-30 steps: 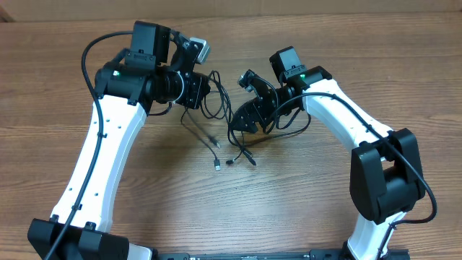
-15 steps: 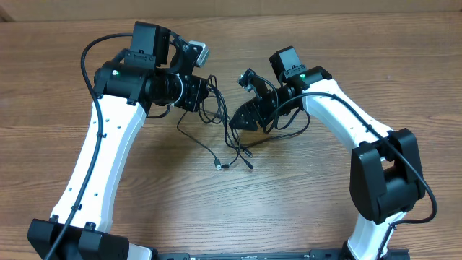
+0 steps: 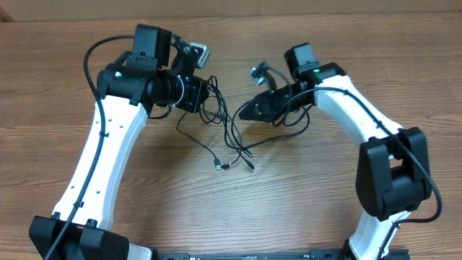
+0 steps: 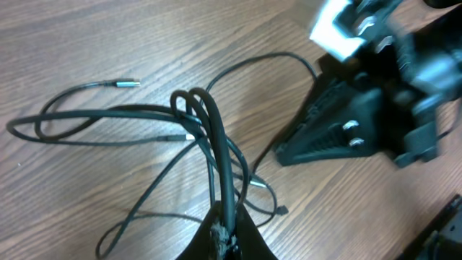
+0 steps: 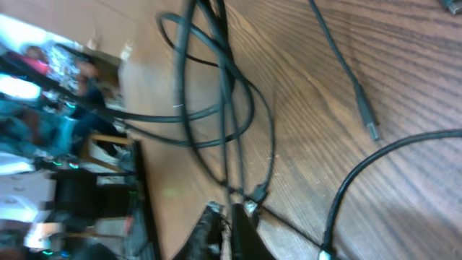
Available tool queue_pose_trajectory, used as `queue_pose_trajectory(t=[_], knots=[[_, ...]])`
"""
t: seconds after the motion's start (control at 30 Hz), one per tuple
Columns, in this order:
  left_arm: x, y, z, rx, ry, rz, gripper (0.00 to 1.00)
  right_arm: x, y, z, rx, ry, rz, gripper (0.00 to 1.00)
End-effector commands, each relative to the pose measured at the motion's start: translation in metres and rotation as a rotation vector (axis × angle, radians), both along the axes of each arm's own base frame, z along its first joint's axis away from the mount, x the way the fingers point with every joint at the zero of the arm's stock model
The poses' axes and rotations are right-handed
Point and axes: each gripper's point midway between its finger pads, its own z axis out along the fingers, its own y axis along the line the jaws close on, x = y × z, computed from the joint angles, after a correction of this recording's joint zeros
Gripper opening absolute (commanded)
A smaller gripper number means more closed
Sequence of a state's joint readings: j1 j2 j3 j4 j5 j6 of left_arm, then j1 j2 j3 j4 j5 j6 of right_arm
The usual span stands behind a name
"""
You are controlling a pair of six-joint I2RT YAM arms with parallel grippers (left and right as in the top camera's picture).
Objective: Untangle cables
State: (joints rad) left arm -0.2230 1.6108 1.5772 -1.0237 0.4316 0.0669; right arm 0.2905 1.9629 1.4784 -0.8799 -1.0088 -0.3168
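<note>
Left claw (image 4: 227, 231): both fingers pressed together on a bundle of thin black cables (image 3: 229, 141). Looped strands rise out of the tips and arch over. The number of strands in the pinch is not readable.

Right claw (image 5: 229, 222): fingers drawn narrow, nearly touching. 1 thin strand runs straight into the tips and appears pinched there. A small plug lies just beside them.

Overhead: the 2 white arms reach inward from either side of the brown wood-grain table (image 3: 289, 209), claws facing each other near its far middle. The tangle hangs and spreads between the 2 claws, closer to the left one, with loose tails trailing toward the near edge.

Plug ends counted overhead: 4, lying close together on the wood below the tangle. The left wrist view shows 1 silver-tipped plug off on its own, apart from the loops.

Total cable count: cannot tell, because the strands cross too much.
</note>
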Motion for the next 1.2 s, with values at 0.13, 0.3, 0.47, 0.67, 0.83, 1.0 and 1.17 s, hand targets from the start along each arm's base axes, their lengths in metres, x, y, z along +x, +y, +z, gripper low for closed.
queue_pose_trajectory(t=[0.13, 0.3, 0.47, 0.67, 0.83, 1.0, 1.17], knots=[[0.001, -0.022, -0.012, -0.099, -0.014, -0.09, 0.05, -0.01, -0.013, 0.045, 0.29, 0.079, 0.028, 0.41], [0.01, -0.026, -0.01, -0.147, 0.001, -0.038, 0.05, -0.016, -0.004, 0.048, 0.307, 0.08, 0.057, 0.43], [0.018, -0.03, -0.003, -0.218, 0.04, 0.066, 0.04, -0.025, 0.016, 0.053, 0.317, 0.133, 0.086, 0.34], [0.006, -0.037, -0.001, -0.274, 0.113, 0.056, 0.04, -0.023, 0.027, 0.054, 0.292, 0.25, 0.051, 0.34], [0.0, -0.04, -0.002, -0.279, 0.129, 0.028, 0.04, -0.013, 0.029, 0.05, 0.204, 0.501, -0.093, 0.34], [-0.002, -0.046, 0.003, -0.304, 0.115, -0.013, 0.04, -0.004, 0.029, 0.033, 0.081, 0.655, -0.25, 0.34], [0.0, -0.046, 0.003, -0.293, 0.085, -0.035, 0.04, -0.001, 0.035, 0.015, -0.041, 0.81, -0.417, 0.39]])
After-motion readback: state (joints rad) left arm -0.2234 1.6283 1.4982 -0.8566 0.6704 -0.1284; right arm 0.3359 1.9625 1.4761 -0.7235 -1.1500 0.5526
